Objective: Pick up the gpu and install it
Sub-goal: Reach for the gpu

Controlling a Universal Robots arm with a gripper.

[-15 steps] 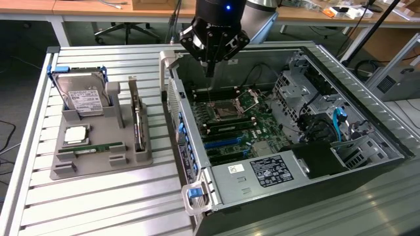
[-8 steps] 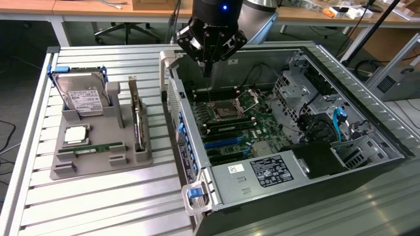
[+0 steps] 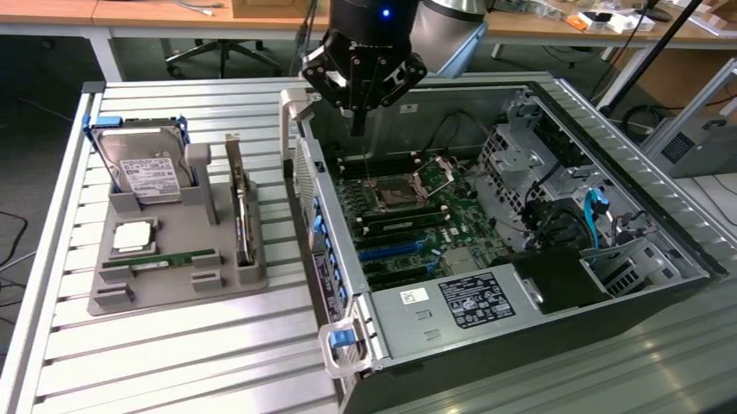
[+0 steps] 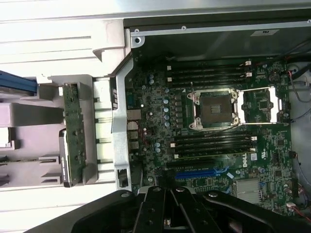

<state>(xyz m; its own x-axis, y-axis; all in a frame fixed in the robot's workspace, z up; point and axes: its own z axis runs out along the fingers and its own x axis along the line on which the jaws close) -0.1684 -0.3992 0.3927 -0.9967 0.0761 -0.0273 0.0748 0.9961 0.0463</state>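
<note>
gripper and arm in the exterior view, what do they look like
The black two-finger gripper is built of angular linkages with round bolt heads, and a small blue light glows on its body. The arm is a rounded silver-grey tube.

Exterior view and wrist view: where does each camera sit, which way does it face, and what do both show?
Exterior view: off the arm, raised, looking down aslant at the open computer case and parts holder; arm and shut jaws show.
Wrist view: on the wrist, facing down at the motherboard; jaws show.
Both: CPU socket, gpu.
</note>
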